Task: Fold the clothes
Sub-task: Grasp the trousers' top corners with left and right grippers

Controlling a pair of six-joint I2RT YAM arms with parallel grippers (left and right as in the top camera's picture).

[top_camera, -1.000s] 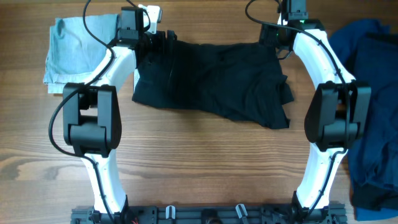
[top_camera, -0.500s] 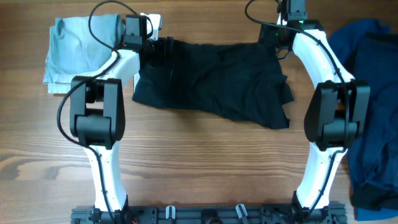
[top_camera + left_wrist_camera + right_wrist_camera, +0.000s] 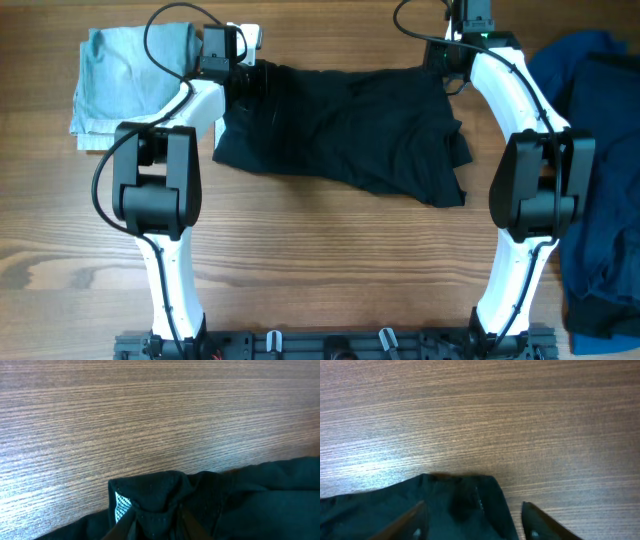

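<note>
Here left fingers (image 3: 121, 529) pinch shorts (image 3: 350, 130) corner; right fingers (image 3: 535, 522) partly open astride other corner

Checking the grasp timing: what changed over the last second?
The left gripper closed on the far left corner of the black shorts; its elbow shifted slightly inward and forward. The right gripper, astride the other corner, partly closed; nothing else moved.

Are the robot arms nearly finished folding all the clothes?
Not nearly. Only the pale blue garment looks folded. The black shorts lie spread flat; the left gripper pinches one top corner, and the right gripper straddles the other, open. The dark blue heap lies unfolded.
</note>
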